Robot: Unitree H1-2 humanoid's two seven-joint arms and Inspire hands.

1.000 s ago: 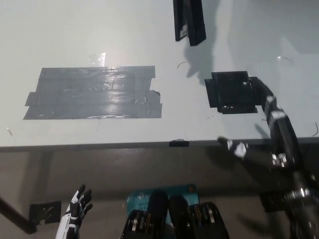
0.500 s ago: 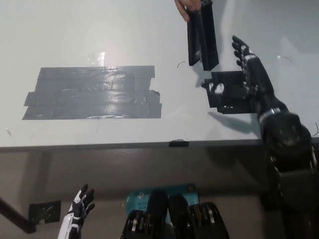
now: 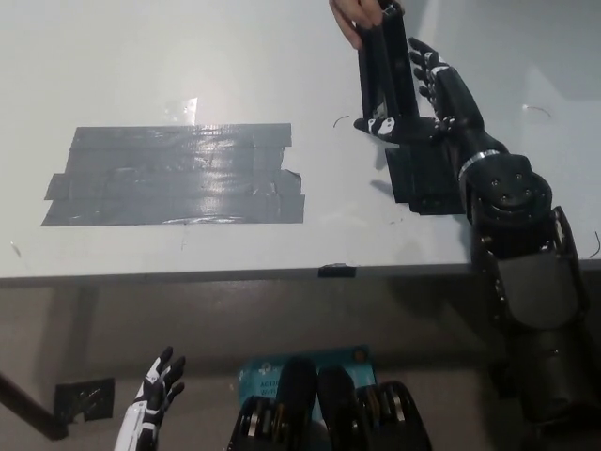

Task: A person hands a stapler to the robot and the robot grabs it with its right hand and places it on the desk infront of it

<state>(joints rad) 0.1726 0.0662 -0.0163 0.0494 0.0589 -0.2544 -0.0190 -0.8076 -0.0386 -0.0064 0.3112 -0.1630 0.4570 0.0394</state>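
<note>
Head view: at twelve o'clock a person's hand (image 3: 355,17) holds the black stapler (image 3: 383,77) by its top end, leaving the lower part free for the taking. The black right hand (image 3: 421,99) is spread around that lower end, fingers apart beside it, thumb underneath, not yet clamped, I'd judge. Below it lies a black tape patch (image 3: 424,177) on the desk (image 3: 169,56); a grey tape patch (image 3: 174,176) sits at nine o'clock. The white left hand (image 3: 155,399) idles at seven o'clock, fingers apart.
</note>
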